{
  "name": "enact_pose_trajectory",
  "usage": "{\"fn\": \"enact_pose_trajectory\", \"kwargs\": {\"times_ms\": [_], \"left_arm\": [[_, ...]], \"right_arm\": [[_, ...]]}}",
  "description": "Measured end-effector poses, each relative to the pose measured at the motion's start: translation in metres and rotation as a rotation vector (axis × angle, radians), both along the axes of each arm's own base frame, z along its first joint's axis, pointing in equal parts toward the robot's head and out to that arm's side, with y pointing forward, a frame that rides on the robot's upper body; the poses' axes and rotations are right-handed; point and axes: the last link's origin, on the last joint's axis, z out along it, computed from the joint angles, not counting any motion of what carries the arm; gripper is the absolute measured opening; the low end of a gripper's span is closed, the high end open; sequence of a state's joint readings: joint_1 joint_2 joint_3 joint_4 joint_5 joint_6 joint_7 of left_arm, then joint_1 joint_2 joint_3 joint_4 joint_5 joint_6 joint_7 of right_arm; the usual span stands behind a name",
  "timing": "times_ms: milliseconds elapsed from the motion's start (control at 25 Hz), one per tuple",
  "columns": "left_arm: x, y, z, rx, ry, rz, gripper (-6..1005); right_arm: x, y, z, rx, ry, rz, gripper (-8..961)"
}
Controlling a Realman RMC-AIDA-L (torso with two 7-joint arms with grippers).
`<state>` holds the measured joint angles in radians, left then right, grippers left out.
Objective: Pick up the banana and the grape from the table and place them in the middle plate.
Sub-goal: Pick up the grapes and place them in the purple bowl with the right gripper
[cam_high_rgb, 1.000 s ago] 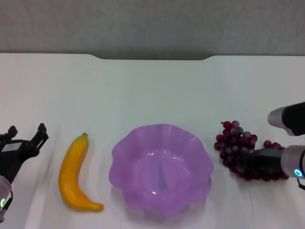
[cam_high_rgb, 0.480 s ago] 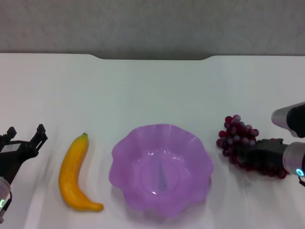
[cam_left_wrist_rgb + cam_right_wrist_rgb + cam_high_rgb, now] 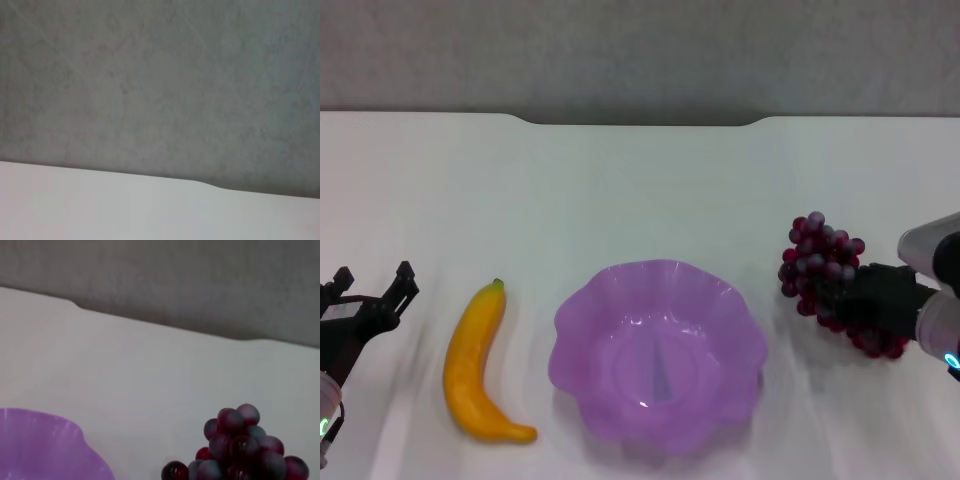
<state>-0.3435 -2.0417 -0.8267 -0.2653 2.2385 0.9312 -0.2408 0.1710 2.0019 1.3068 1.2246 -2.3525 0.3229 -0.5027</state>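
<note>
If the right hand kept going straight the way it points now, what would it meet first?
The right hand, shut on the grape, points toward the middle plate. Its scalloped rim would likely come first, though the hand's height above the table is unclear.

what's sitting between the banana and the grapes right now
In the head view, only the middle plate lies between the banana and the grape, held by the right gripper.
</note>
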Motion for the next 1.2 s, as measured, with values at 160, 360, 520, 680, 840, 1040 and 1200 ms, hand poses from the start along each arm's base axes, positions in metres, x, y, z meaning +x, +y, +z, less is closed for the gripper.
{"fn": "enact_pose_trajectory", "kwargs": {"times_ms": [160, 360, 520, 680, 840, 1040, 1200], "left_arm": [[0.000, 0.000, 0.000, 0.000, 0.001, 0.001, 845], [0.000, -0.001, 0.000, -0.001, 0.002, 0.000, 845], [0.000, -0.001, 0.000, -0.001, 0.003, -0.001, 845], [0.000, -0.001, 0.000, -0.002, 0.003, -0.002, 845], [-0.001, -0.001, 0.000, 0.000, 0.002, 0.000, 845], [0.000, 0.000, 0.000, -0.002, 0.003, -0.003, 844], [0.000, 0.001, 0.000, -0.005, 0.003, -0.002, 844]], "right_arm": [[-0.015, -0.004, 0.002, 0.033, -0.004, 0.073, 371], [-0.034, -0.011, 0.012, 0.093, -0.009, 0.165, 369], [-0.045, -0.017, 0.020, 0.132, -0.009, 0.211, 367], [-0.057, -0.020, 0.025, 0.166, -0.021, 0.268, 365], [-0.073, -0.021, 0.028, 0.201, -0.030, 0.337, 363], [-0.093, -0.020, 0.020, 0.208, -0.014, 0.406, 361], [-0.107, -0.025, 0.009, 0.198, 0.002, 0.459, 361]]}}
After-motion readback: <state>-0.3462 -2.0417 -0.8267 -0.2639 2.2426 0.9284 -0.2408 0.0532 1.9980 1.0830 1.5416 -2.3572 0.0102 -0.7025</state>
